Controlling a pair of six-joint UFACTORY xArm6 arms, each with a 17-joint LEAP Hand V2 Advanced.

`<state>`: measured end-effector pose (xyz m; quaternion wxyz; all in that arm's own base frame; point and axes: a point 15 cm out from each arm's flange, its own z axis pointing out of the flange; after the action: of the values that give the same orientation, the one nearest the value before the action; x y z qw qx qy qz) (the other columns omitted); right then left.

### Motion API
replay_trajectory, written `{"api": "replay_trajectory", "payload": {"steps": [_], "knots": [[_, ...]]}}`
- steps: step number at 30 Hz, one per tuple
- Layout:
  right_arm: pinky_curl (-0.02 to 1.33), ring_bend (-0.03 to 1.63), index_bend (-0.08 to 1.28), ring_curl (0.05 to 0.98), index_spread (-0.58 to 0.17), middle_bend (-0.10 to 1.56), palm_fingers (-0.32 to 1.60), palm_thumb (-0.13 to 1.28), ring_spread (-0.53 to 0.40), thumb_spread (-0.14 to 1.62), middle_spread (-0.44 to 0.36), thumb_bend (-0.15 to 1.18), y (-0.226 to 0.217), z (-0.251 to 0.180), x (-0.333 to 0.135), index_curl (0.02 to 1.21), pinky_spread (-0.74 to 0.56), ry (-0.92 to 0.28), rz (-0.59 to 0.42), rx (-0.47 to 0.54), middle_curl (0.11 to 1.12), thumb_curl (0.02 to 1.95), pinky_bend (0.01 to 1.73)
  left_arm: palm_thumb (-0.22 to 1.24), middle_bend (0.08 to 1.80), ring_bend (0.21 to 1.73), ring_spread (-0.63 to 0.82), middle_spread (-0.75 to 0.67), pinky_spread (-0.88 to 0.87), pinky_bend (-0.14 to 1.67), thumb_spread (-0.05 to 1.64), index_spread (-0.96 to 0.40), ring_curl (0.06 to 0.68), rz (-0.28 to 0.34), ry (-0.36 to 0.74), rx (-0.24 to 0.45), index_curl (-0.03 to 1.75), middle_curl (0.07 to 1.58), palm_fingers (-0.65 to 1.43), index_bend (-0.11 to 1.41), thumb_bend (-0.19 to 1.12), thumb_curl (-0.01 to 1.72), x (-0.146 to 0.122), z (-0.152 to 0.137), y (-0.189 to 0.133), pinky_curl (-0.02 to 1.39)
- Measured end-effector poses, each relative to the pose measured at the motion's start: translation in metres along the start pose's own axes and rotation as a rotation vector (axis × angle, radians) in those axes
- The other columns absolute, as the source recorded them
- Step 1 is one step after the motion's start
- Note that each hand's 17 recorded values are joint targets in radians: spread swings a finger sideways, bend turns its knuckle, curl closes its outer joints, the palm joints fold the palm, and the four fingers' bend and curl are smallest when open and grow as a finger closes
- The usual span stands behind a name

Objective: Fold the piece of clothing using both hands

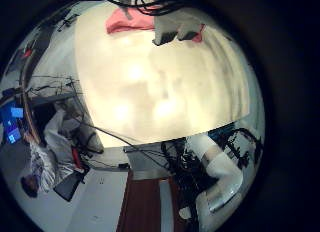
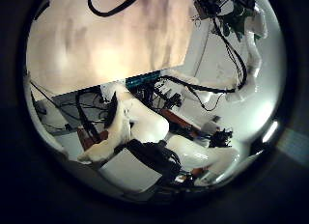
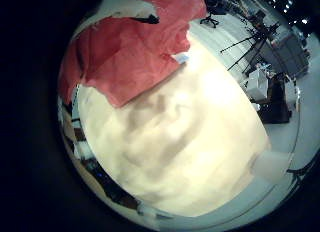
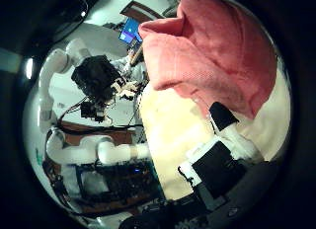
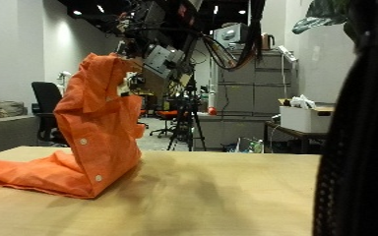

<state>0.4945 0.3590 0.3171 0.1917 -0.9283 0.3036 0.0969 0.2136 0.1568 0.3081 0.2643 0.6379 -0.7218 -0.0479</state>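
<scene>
An orange-red buttoned shirt (image 5: 97, 118) hangs in a tall drape above the wooden table (image 5: 241, 197). Its lower part lies bunched on the tabletop. My right hand (image 5: 134, 46) is curled on the shirt's top edge and holds it up. The shirt (image 4: 217, 51) fills much of the right thumb side palm view, beside that hand's own fingers (image 4: 222, 145), and shows again as the shirt (image 3: 130, 52). From the left palm the shirt (image 1: 130, 22) looks small at the table's far side, with the right hand (image 1: 178, 27) on it. My left hand (image 5: 327, 12) is high and apart from the cloth; its fingers are unclear.
A dark arm (image 5: 359, 128) stands close at the table's near side, away from the shirt. The bare tabletop (image 3: 180, 132) stretches between the shirt and that arm. Beyond the table are an office chair (image 5: 42, 98), a tripod (image 5: 185, 123) and a box (image 5: 300, 116).
</scene>
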Motion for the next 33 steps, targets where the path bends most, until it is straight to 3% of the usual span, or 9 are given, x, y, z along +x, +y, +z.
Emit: {"api": "replay_trajectory", "payload": {"steps": [5, 12, 16, 19, 24, 25, 27, 31, 33], "knots": [[0.28, 0.67, 0.16, 0.205, -0.410, 0.38, 0.21, 1.14, -0.028, 0.88, -0.177, 0.00, -0.002, 0.007, 0.000, 0.30, 0.32, 0.001, -0.002, 0.000, 0.33, 1.04, 0.74, 0.55, 0.17, 0.44, 0.59, 0.46, 0.57, 0.37, 1.09, 0.12, 0.221, 0.066, -0.016, 0.054, 0.28, 0.21, -0.05, 0.16, -0.02, 0.39, 0.037, 0.010, -0.007, 0.31], [0.26, 0.66, 0.16, 0.199, -0.405, 0.39, 0.24, 1.19, -0.015, 0.84, -0.210, 0.02, 0.000, 0.004, 0.001, 0.29, 0.33, -0.001, 0.001, -0.003, 0.34, 1.11, 0.71, 0.56, 0.16, 0.42, 0.59, 0.46, 0.57, 0.38, 1.08, 0.05, 0.218, 0.099, -0.136, 0.230, 0.28, 0.20, -0.08, 0.14, -0.02, 0.39, 0.075, 0.007, -0.065, 0.32], [0.25, 0.65, 0.17, 0.193, -0.339, 0.39, 0.26, 1.21, 0.018, 0.82, -0.112, 0.03, 0.007, 0.002, 0.004, 0.30, 0.35, -0.010, 0.013, -0.017, 0.34, 1.17, 0.71, 0.54, 0.17, 0.43, 0.60, 0.47, 0.58, 0.39, 1.07, 0.04, 0.221, 0.073, -0.168, 0.320, 0.25, 0.20, -0.09, 0.12, -0.03, 0.39, 0.082, -0.002, -0.092, 0.32], [0.24, 0.63, 0.16, 0.186, -0.255, 0.40, 0.26, 1.21, 0.064, 0.80, -0.141, 0.04, 0.011, 0.002, 0.003, 0.30, 0.36, -0.019, 0.015, -0.031, 0.34, 1.21, 0.71, 0.54, 0.17, 0.43, 0.60, 0.48, 0.58, 0.40, 1.06, 0.03, 0.222, 0.035, -0.186, 0.434, 0.24, 0.20, -0.10, 0.12, -0.03, 0.39, 0.081, -0.018, -0.117, 0.32], [0.24, 0.65, 0.18, 0.187, -0.150, 0.29, 0.25, 1.20, 0.111, 0.79, -0.094, 0.04, 0.012, 0.003, 0.004, 0.31, 0.38, -0.016, 0.012, -0.035, 0.32, 1.27, 0.73, 0.51, 0.17, 0.44, 0.61, 0.48, 0.58, 0.40, 1.05, 0.04, 0.226, -0.023, -0.199, 0.581, 0.23, 0.20, -0.09, 0.13, -0.03, 0.38, 0.073, -0.041, -0.136, 0.32], [0.23, 0.63, 0.17, 0.176, -0.125, 0.37, 0.29, 1.19, 0.117, 0.79, -0.086, 0.04, 0.012, 0.003, 0.003, 0.31, 0.38, -0.017, 0.012, -0.036, 0.34, 1.28, 0.71, 0.51, 0.17, 0.45, 0.61, 0.48, 0.57, 0.40, 1.05, 0.04, 0.226, -0.034, -0.189, 0.602, 0.22, 0.20, -0.09, 0.13, -0.03, 0.38, 0.073, -0.043, -0.138, 0.32], [0.22, 0.63, 0.17, 0.177, -0.092, 0.37, 0.28, 1.19, 0.132, 0.78, 0.004, 0.04, 0.012, 0.004, 0.004, 0.31, 0.38, -0.018, 0.013, -0.038, 0.34, 1.30, 0.71, 0.49, 0.17, 0.45, 0.61, 0.48, 0.57, 0.40, 1.05, 0.05, 0.226, -0.050, -0.163, 0.624, 0.22, 0.20, -0.09, 0.13, -0.03, 0.38, 0.074, -0.043, -0.142, 0.32], [0.22, 0.65, 0.19, 0.181, -0.020, 0.29, 0.26, 1.18, 0.163, 0.77, -0.039, 0.03, 0.011, 0.007, -0.001, 0.32, 0.39, -0.020, 0.006, -0.043, 0.33, 1.34, 0.72, 0.47, 0.18, 0.46, 0.61, 0.50, 0.57, 0.40, 1.03, 0.09, 0.228, -0.076, -0.124, 0.683, 0.21, 0.21, -0.08, 0.13, -0.03, 0.38, 0.072, -0.045, -0.158, 0.32], [0.21, 0.62, 0.16, 0.170, 0.007, 0.38, 0.30, 1.17, 0.174, 0.77, -0.073, 0.03, 0.011, 0.008, -0.001, 0.31, 0.39, -0.022, 0.006, -0.043, 0.35, 1.35, 0.70, 0.47, 0.19, 0.46, 0.61, 0.49, 0.56, 0.40, 1.03, 0.11, 0.229, -0.096, -0.118, 0.723, 0.21, 0.22, -0.06, 0.13, -0.03, 0.38, 0.068, -0.047, -0.167, 0.32]]}}
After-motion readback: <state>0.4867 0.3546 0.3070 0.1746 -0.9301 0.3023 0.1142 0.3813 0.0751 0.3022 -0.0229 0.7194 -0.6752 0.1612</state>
